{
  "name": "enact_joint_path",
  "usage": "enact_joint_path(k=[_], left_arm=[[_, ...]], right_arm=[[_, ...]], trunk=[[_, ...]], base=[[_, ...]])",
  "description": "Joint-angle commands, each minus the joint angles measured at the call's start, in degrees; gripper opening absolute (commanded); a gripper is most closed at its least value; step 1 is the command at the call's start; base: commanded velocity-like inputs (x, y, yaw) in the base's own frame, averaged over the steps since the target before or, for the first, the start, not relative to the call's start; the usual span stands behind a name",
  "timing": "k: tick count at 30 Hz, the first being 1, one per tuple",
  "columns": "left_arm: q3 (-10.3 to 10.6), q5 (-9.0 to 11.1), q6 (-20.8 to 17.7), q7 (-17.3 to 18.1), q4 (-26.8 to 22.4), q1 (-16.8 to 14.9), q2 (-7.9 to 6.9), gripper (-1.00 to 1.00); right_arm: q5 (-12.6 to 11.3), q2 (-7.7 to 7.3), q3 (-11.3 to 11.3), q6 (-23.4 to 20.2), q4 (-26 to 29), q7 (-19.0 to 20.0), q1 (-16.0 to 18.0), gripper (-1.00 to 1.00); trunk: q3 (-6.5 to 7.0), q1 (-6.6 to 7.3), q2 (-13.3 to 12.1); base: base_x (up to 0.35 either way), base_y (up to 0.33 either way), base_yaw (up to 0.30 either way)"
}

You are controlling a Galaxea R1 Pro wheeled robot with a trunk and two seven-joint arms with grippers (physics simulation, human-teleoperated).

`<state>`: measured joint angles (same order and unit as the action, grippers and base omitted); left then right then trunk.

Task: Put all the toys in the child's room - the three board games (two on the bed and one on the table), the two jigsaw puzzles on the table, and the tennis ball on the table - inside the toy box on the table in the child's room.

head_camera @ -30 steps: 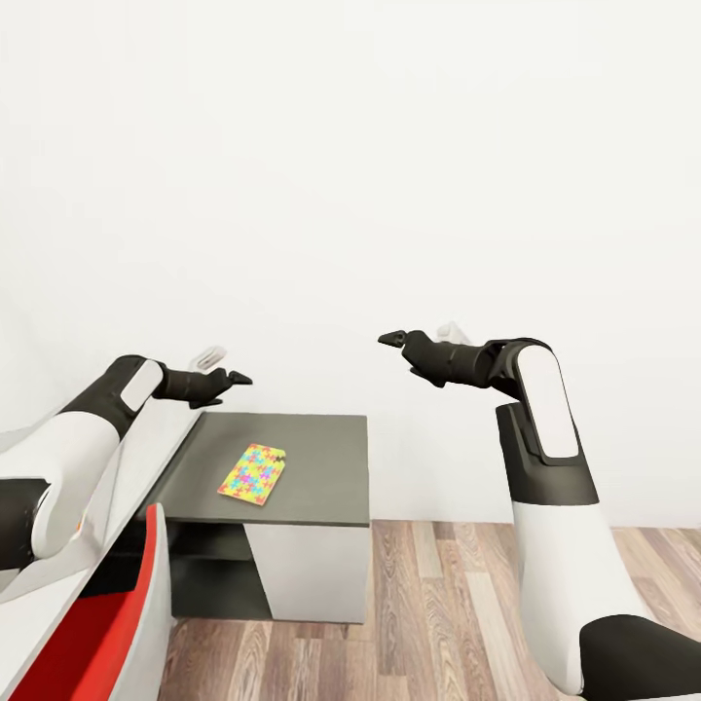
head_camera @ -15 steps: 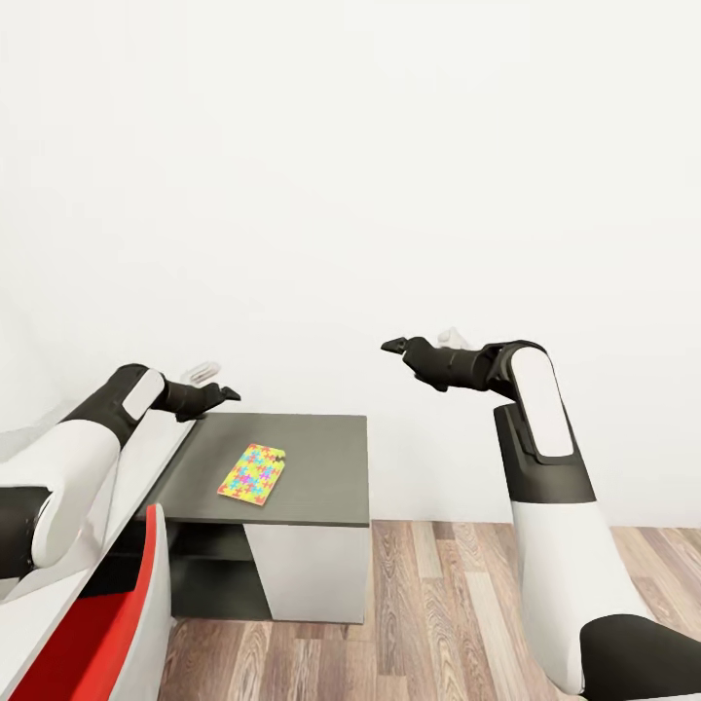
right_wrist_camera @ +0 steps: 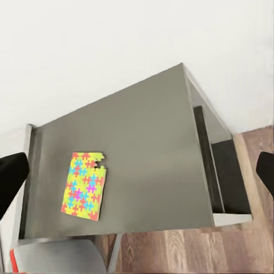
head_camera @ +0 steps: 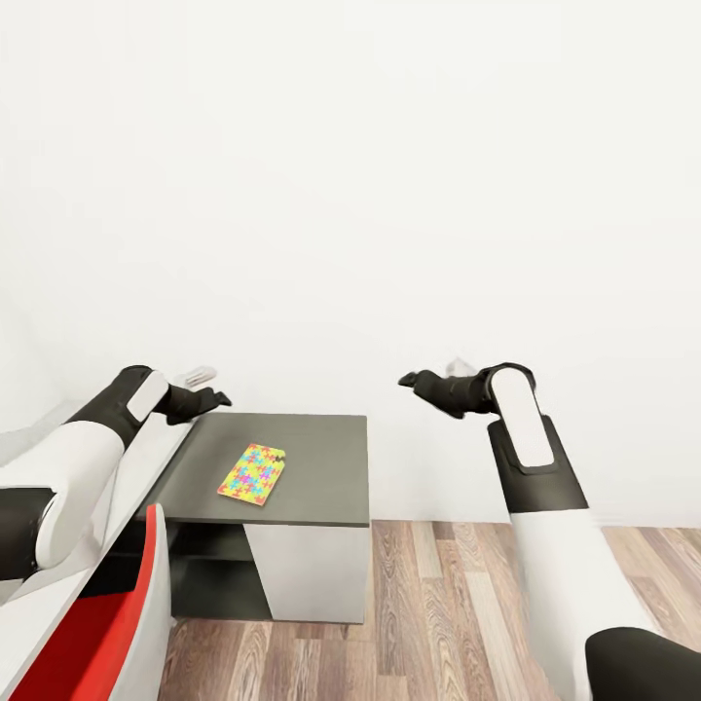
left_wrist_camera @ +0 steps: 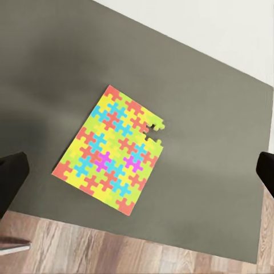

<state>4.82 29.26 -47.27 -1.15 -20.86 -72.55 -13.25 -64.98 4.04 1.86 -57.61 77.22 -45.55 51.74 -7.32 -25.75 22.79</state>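
One jigsaw puzzle (head_camera: pixel 252 474) lies flat on the dark bench (head_camera: pixel 321 487) — thin, light, probably bendy, so I'd pinch it at an edge. Both arms are raised, reaching forward; left claw (head_camera: pixel 216 397) above the bench's far corner, right claw (head_camera: pixel 411 379) off beside it — both open.

1 jigsaw puzzle (head_camera: pixel 252 474) (left_wrist_camera: pixel 110 149) (right_wrist_camera: pixel 84 184) lies flat on the lower section of the table (head_camera: pixel 312 487) (left_wrist_camera: pixel 217 171) (right_wrist_camera: pixel 154 165), toward its left half and near the front edge. The higher table section (head_camera: pixel 146 467) joins it on the left. A wall (head_camera: pixel 389 195) stands directly behind the table. A chair (head_camera: pixel 127 623) sits in front of the table at the left. Wooden floor (head_camera: pixel 438 613) spreads before and to the right of the table. The left gripper (head_camera: pixel 216 397) hangs above the table's rear left corner; the right gripper (head_camera: pixel 411 379) hangs to the right of the table, over the floor.
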Motion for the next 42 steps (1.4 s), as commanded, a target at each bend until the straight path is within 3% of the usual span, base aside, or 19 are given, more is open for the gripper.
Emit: enact_joint_path(k=[1, 4, 8, 13, 20, 42], left_arm=[[0.50, 0.46, 0.38, -0.98, -0.06, -0.05, -0.05, 1.00], [0.48, 0.50, 0.99, -3.33, -0.06, -0.05, 0.05, 1.00], [0.41, 0.44, 1.35, -6.70, -0.06, -0.05, 1.04, 1.00], [0.35, 0.35, 1.27, -9.90, -0.06, -0.05, 2.76, 1.00], [0.32, 0.41, 0.65, -16.82, -0.13, -0.05, 4.87, 1.00], [0.50, 0.43, 0.48, -18.70, -0.09, 0.05, 6.23, 1.00]], right_arm=[[1.17, -0.54, 0.03, -0.11, -0.35, -0.55, -0.92, 1.00], [3.78, -1.34, -0.01, -0.12, -0.74, -0.30, -3.30, 1.00], [5.41, -2.11, -0.29, 0.08, -1.60, -0.11, -6.79, 1.00], [5.85, -5.22, -0.38, 0.43, -3.88, 0.20, -9.01, 1.00], [5.93, -6.21, -0.42, 0.41, -4.46, 0.20, -9.35, 1.00], [5.84, -6.26, -0.07, -0.13, -4.69, -0.10, -9.38, 1.00]], trunk=[[-0.13, -0.04, 0.13], [-0.13, -0.04, 0.13], [-0.13, -0.04, 0.13], [-0.13, -0.04, 0.13], [-0.13, -0.04, 0.13], [-0.13, -0.04, 0.13]], base=[[0.000, 0.000, 0.000], [0.000, 0.000, 0.000], [0.000, 0.000, 0.000], [0.000, 0.000, 0.000], [0.000, 0.000, 0.000], [0.045, 0.000, 0.000]])
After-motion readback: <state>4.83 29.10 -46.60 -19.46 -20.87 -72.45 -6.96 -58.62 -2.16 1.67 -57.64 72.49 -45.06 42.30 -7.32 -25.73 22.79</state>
